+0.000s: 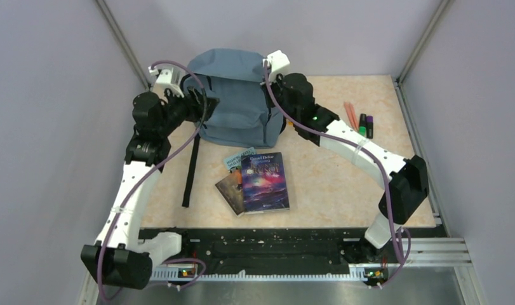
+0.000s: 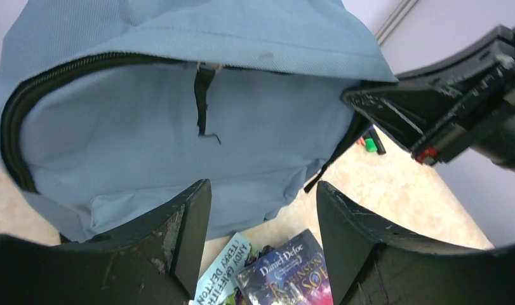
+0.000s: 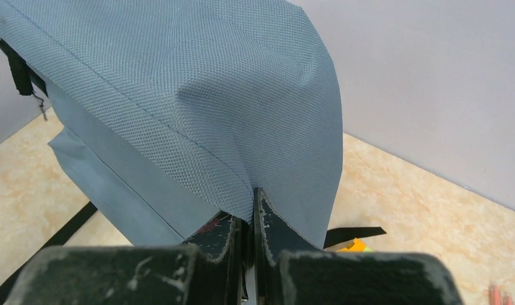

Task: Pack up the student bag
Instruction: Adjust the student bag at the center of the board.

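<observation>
The student bag [image 1: 237,95], dusty blue with black zippers, stands upright at the back of the table. Its main zipper [image 2: 26,108] gapes along the top left. My right gripper [image 1: 272,75] is shut on a fold of the bag's top fabric [image 3: 210,95] at its upper right corner; the jaws [image 3: 249,210] pinch the cloth between them. My left gripper [image 1: 202,105] hovers at the bag's left front, open, with nothing between its fingers [image 2: 264,216]. In the left wrist view, the right gripper [image 2: 356,100] grips the bag's edge.
Three books lie in front of the bag: a dark Robinson Crusoe [image 1: 264,182], a light blue one [image 1: 238,159] and a brown one [image 1: 230,194]. Highlighters [image 1: 366,125] and orange pencils [image 1: 350,114] lie at the right. A black strap [image 1: 191,168] trails left.
</observation>
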